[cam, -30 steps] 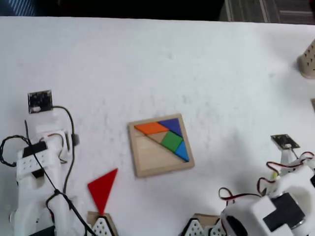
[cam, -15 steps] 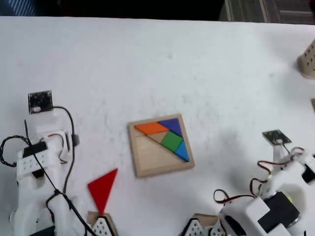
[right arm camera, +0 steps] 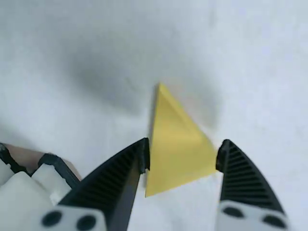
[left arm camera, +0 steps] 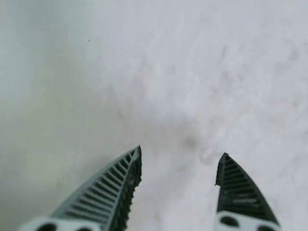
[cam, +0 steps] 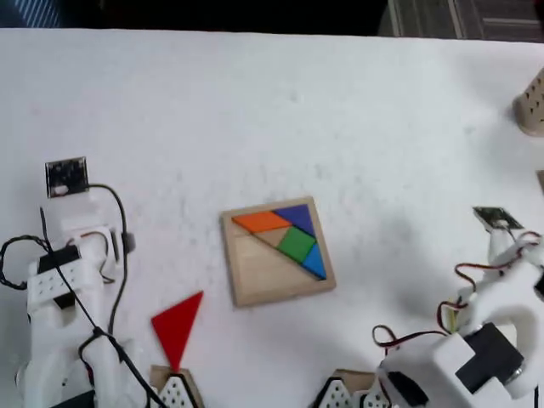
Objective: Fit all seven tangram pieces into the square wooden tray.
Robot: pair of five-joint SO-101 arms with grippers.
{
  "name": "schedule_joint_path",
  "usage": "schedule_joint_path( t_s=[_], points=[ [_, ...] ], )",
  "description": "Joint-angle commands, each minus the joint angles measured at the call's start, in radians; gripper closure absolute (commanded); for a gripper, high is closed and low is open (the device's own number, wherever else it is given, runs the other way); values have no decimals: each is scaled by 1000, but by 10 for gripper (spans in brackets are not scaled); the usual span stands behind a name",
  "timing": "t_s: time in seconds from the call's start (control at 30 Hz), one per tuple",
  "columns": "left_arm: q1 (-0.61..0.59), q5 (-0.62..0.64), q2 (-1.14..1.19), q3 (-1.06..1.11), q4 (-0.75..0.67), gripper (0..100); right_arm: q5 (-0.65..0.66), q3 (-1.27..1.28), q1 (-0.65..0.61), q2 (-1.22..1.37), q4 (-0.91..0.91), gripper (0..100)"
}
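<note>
The square wooden tray is laid flat on the desk, with orange, purple, green and blue pieces seated in its far-right half. A red triangle and a yellow triangle are left outside.

- The white table has a slightly grainy top.
- A square wooden tray lies flat near the middle, slightly turned.
- A red triangle lies toward the near edge, apart from the tray.
- A yellow triangle lies flat on the white top.
- A beige perforated object sits at the table's right side.
</note>
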Motion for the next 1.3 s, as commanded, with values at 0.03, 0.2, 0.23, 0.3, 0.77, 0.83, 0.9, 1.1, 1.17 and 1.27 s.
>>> schedule_joint_path(
  t_s=[0.03,0.2,0.23,0.3,0.77,0.83,0.9,1.1,1.17,1.27],
  points=[
    [-15,-11,-39,-6,6,842,84,-41,108,-21,16,779],
    [-15,-11,-39,-6,6,842,140,11,179,-19,10,763],
    [-15,-11,-39,-6,6,842,149,31,182,-19,2,745],
    [-15,-11,-39,-6,8,842,149,75,180,-19,-51,711],
    [-15,-11,-39,-6,8,842,149,298,70,-10,-291,700],
    [-15,-11,-39,-6,8,842,149,316,45,-10,-291,702],
    [-15,-11,-39,-6,8,842,149,321,31,-10,-291,732],
    [-15,-11,-39,-6,8,842,149,318,38,-19,-292,901],
    [-15,-11,-39,-6,8,842,149,316,39,-19,-289,967],
    [-15,-11,-39,-6,8,842,149,310,41,-21,-271,975]
  ],
)
